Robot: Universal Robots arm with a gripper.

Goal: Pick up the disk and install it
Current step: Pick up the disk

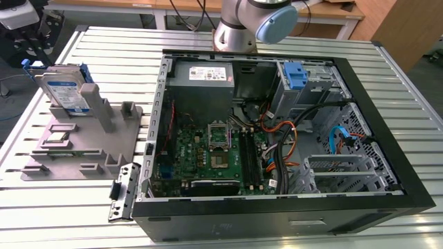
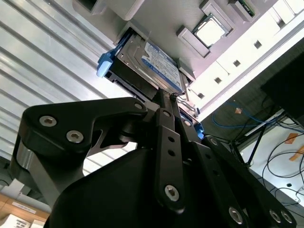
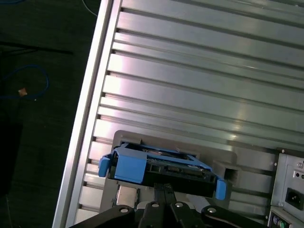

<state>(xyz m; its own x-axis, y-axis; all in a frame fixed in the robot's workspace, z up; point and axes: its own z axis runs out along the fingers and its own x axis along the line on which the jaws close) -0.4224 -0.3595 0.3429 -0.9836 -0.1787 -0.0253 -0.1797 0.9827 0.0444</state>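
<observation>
Gripper (image 2: 166,97) housing covers the near end of the disk (image 2: 152,61) in the second wrist view, so you only get part of the white-and-blue label and blue rail tips poking out at both sides. In the first wrist view the disk (image 3: 161,166) shows end-on with its blue rails, and the gripper (image 3: 164,190) is cut off by the frame edge. The jaws look closed together, tips side by side with barely a slit between them, right up at the disk's near edge. Can't tell if they actually touch it. In the exterior view the disk (image 1: 66,93) stands on edge, leaning a bit, in a grey stand (image 1: 83,150) on the slatted table (image 1: 401,228), at the exterior view's left. It's well apart from the open computer case (image 1: 277,207).
</observation>
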